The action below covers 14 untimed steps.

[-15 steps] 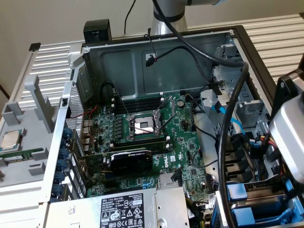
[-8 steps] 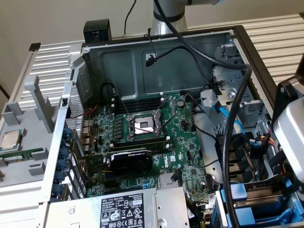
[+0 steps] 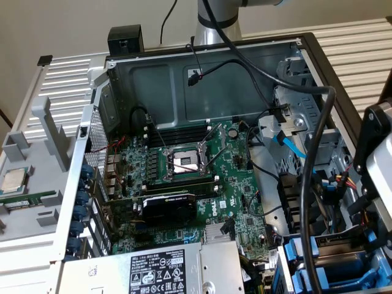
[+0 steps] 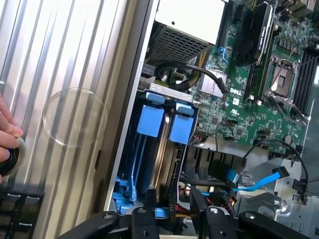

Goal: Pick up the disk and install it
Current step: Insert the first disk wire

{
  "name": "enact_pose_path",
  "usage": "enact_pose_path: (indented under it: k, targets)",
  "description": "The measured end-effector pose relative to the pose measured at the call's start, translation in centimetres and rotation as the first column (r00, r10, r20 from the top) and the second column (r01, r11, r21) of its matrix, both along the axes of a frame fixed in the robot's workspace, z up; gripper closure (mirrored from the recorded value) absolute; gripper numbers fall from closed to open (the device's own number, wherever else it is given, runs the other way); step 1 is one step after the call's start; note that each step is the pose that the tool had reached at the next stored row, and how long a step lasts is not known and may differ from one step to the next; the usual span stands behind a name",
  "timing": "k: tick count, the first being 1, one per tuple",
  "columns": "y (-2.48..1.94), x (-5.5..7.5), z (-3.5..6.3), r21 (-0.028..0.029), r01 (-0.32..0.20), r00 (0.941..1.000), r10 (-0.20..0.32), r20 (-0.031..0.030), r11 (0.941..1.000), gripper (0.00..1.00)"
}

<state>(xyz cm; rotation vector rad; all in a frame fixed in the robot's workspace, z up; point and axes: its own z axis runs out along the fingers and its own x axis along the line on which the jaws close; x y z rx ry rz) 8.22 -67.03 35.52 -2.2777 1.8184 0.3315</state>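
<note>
Blue-framed disk (image 4: 160,154) on edge in drive bay (image 4: 130,185), long axis pointing away from gripper (image 4: 172,206); gripper's grasp: cannot tell.

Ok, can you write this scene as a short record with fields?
gripper: over the drive bay
blue plastic drive carriers: two, side by side in the bay
large grey power supply box: inside the open case
small square silver CPU chip: outside the case, exterior view's left
person's hand: outside the case
</note>
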Motion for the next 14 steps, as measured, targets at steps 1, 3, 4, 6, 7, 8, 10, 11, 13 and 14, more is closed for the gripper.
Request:
enact_pose_path:
  k: [1, 3, 4, 6, 7, 8, 10, 11, 13, 14]
  targets:
    - [0.0, 0.02, -0.09, 0.0007, 0.0, 1.0, 0.0, -0.005, 1.0, 0.6]
    - [-0.01, 0.02, -0.23, 0.0015, 0.0, 0.9999, 0.0, -0.0105, 1.0, 0.6]
    - [-0.01, 0.02, -0.25, 0.0018, 0.0, 0.9999, 0.0, -0.0106, 1.0, 0.6]
    - [-0.01, 0.03, -0.27, 0.0023, 0.0, 0.9999, 0.0, -0.0108, 1.0, 0.6]
    - [-0.01, 0.03, -0.28, 0.0024, 0.0, 0.9999, 0.0, -0.0108, 1.0, 0.6]
    - [-0.02, 0.04, -0.29, 0.0023, 0.0, 0.9999, 0.0, -0.0108, 1.0, 0.6]
    - [-0.01, 0.05, -0.39, 0.0024, 0.0, 1.0, 0.0, -0.004, 1.0, 0.6]
    - [-0.01, 0.05, -0.46, 0.0024, 0.0, 1.0, 0.0, 0.0001, 1.0, 0.6]
    - [-0.01, 0.04, -0.61, 0.0025, 0.0, 1.0, 0.0, 0.0064, 1.0, 0.6]
    - [-0.01, 0.04, -0.66, 0.0024, 0.0, 1.0, 0.0, 0.0073, 1.0, 0.6]
